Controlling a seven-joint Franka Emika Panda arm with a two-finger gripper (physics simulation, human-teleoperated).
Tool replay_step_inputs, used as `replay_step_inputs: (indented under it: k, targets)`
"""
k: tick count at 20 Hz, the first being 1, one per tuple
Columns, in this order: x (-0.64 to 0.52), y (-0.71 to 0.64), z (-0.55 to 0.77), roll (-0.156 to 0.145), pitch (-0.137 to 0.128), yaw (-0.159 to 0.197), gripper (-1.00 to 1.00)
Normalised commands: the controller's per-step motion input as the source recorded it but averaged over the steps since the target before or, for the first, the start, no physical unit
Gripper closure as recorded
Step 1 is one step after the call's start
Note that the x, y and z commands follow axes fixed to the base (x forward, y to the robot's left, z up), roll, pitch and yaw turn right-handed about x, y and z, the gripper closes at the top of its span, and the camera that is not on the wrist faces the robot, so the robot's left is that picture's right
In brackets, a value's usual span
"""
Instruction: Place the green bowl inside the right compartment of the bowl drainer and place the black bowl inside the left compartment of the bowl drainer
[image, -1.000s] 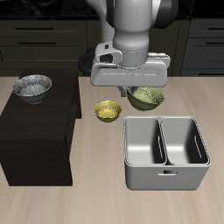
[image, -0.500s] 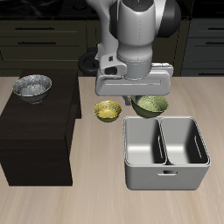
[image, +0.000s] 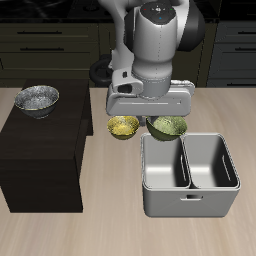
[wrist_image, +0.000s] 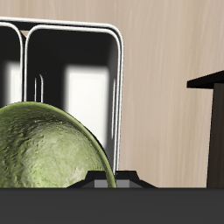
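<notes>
My gripper (image: 160, 115) is shut on the rim of the green bowl (image: 167, 127), a glossy olive bowl held above the table just behind the bowl drainer's (image: 190, 205) back rim. It hangs in line with the left compartment (image: 165, 165); the right compartment (image: 211, 163) lies beside it. Both compartments hold nothing. In the wrist view the green bowl (wrist_image: 44, 149) fills the foreground with the bowl drainer (wrist_image: 118, 70) beyond it. The black bowl (image: 36, 99), silvery and speckled, rests on top of a dark box, far from the gripper.
A yellow bowl (image: 123, 126) sits on the table close beside the held bowl. The dark box (image: 40, 150) stands tall along one side, also seen as the dark box (wrist_image: 214, 114) in the wrist view. Dark cabinets (image: 50, 45) line the back.
The arm has carried the green bowl toward the table's front and lower, from farther back beside the yellow bowl to the drainer's back rim. The grip has stayed shut.
</notes>
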Motion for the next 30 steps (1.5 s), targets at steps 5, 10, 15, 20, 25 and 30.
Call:
replay_step_inputs:
  k: [5, 10, 15, 20, 25, 30]
  targets:
    - [0.0, 0.03, -0.08, -0.002, 0.007, 0.02, -1.0]
    - [-0.04, 0.1, -0.1, 0.021, 0.009, 0.022, -1.0]
    - [-0.07, 0.08, -0.01, 0.011, -0.007, 0.006, -1.0]
    - [-0.2, 0.11, 0.19, 0.016, -0.049, 0.025, -1.0]
    - [-0.28, 0.05, 0.35, 0.032, -0.066, 0.006, -1.0]
    - [-0.22, -0.14, 0.38, 0.013, -0.041, -0.014, -1.0]
